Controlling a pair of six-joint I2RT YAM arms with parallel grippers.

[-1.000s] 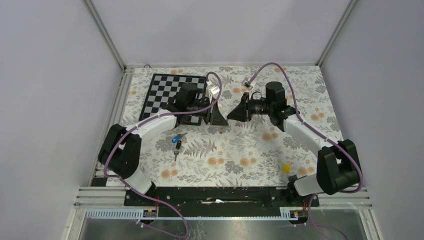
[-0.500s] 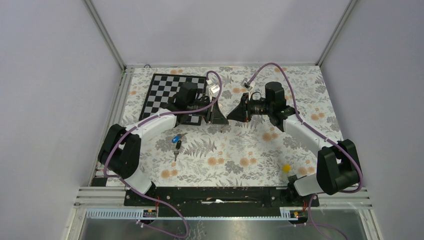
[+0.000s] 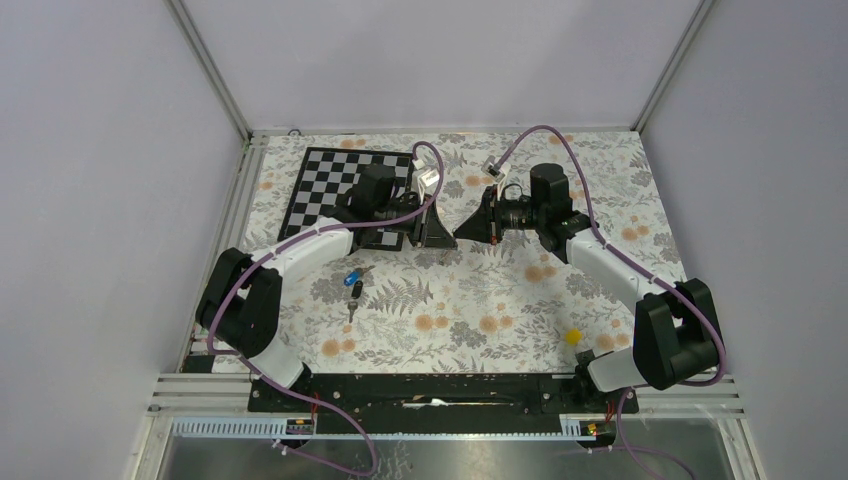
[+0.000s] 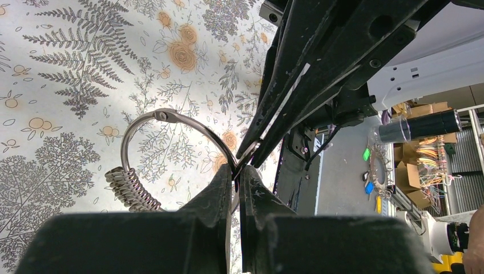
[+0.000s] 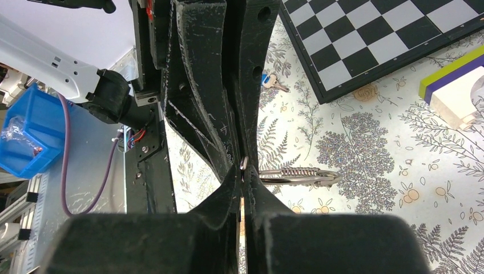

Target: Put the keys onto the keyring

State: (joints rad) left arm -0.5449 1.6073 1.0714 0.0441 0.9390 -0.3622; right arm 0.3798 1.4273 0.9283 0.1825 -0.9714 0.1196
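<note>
The keyring [image 4: 149, 120] is a thin silvery wire ring with a fan of small metal pieces [image 4: 130, 190], held well above the floral mat. My left gripper [image 4: 237, 171] is shut on its wire on the right side. My right gripper [image 5: 242, 177] meets it tip to tip and is shut on the same stretch of wire, a silver bit showing between its pads. Edge-on, the keyring [image 5: 297, 175] sticks out to the right of those tips. In the top view both grippers [image 3: 452, 237] touch at mid-table. The keys [image 3: 353, 285], one blue-headed and one black-headed, lie on the mat left of centre.
A chessboard [image 3: 345, 180] lies at the back left under the left arm. A small yellow block [image 3: 572, 336] sits near the right arm's base. A white block with a yellow and purple edge [image 5: 456, 91] rests beside the chessboard [image 5: 388, 40].
The right gripper's jaws have closed from a small gap onto the keyring wire. Both arms and the keys stay where they were.
</note>
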